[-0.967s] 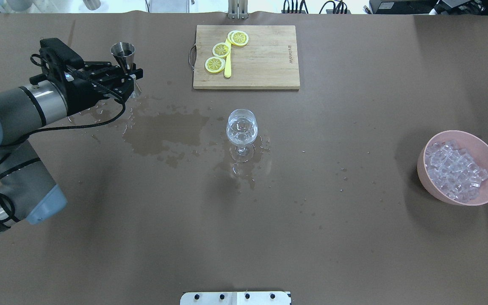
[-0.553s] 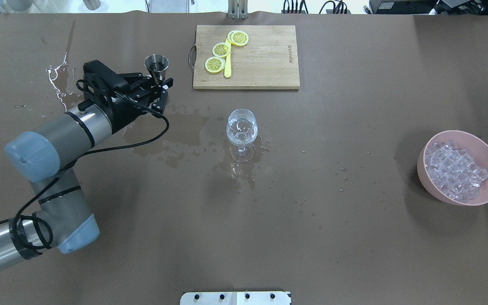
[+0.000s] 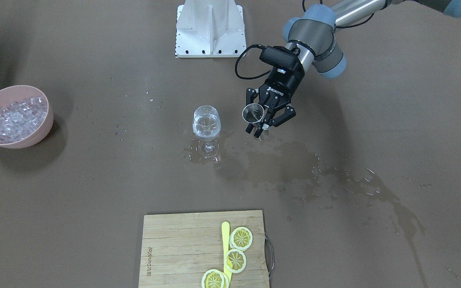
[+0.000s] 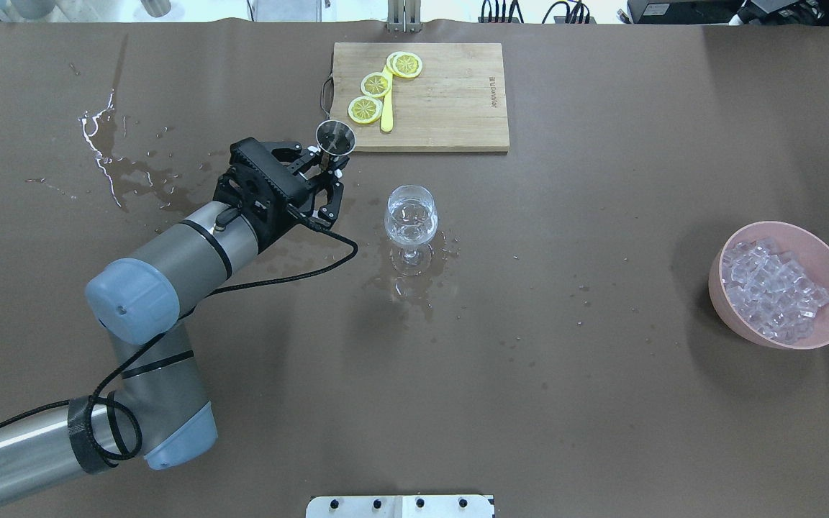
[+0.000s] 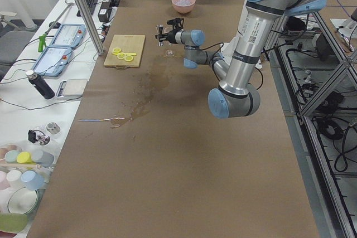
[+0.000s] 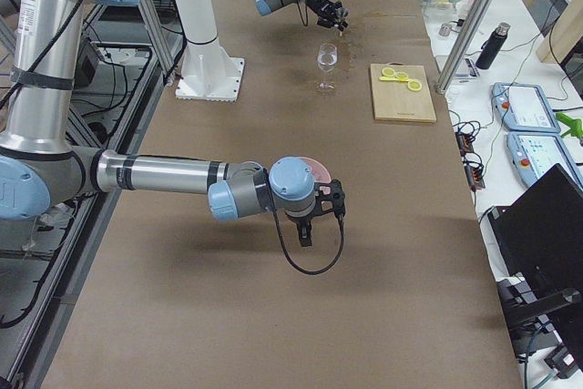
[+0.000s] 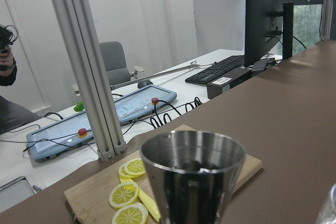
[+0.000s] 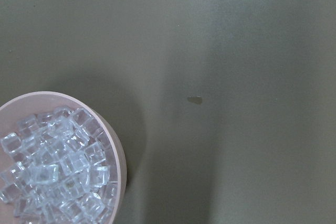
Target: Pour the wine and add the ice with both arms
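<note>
A robotics lab, as we read it: two robot arms (image 6: pixel 164 173) at a brown-covered table (image 4: pixel 601 432), aluminium posts (image 7: pixel 84 61) beside it, and a side bench (image 7: pixel 47 163) bearing teach pendants (image 7: pixel 139 103), a keyboard (image 7: pixel 223 70) and a monitor (image 7: pixel 266 19).

Brown table (image 4: pixel 601 432) bears wine glass (image 4: pixel 410 216), pink bowl (image 4: pixel 715 288), cutting board (image 4: pixel 450 108), wet stains (image 4: pixel 414 291).
</note>
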Motion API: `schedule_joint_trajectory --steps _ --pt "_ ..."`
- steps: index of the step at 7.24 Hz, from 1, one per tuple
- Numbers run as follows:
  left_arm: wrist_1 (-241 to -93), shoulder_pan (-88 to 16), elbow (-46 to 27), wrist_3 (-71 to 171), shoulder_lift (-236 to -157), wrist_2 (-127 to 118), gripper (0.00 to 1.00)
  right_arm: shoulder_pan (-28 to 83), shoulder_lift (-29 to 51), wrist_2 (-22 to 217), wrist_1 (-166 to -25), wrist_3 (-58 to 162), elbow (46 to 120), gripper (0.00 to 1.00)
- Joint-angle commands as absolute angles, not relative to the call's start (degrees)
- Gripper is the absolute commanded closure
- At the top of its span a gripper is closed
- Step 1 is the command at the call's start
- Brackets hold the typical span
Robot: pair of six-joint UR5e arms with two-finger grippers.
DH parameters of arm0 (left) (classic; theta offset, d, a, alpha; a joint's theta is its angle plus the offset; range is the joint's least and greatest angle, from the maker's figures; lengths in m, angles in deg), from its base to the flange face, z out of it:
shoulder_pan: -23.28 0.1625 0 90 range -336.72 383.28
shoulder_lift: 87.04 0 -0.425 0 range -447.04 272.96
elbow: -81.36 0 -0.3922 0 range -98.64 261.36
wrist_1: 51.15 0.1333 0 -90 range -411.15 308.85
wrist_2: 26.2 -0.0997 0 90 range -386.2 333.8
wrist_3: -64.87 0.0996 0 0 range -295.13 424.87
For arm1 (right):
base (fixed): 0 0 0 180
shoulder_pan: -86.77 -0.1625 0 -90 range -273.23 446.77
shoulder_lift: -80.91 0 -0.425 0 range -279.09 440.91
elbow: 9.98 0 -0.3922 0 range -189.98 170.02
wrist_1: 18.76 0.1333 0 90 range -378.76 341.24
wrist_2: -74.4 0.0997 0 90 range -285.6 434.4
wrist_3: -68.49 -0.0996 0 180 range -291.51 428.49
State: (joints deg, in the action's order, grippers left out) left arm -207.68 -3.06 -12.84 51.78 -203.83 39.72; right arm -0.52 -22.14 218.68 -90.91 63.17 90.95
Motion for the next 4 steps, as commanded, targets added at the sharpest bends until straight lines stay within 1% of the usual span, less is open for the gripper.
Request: schedule_joint_trajectory --steps 1,3,4 --pt "-205.1 -2.1 -12.8 60.3 -206.1 38.4 1.00 -0.5 -22.0 218.6 -90.9 63.0 90.9 0.00" --pt "-198.5 1.3 -12.7 69.5 -208.8 27.2 1.00 -0.5 -21.8 218.7 -90.9 61.9 90.9 0.00" --pt "-198.3 2.6 -12.8 72.1 -208.9 25.2 1.00 -0.5 -21.5 218.7 -90.9 61.9 90.6 0.00"
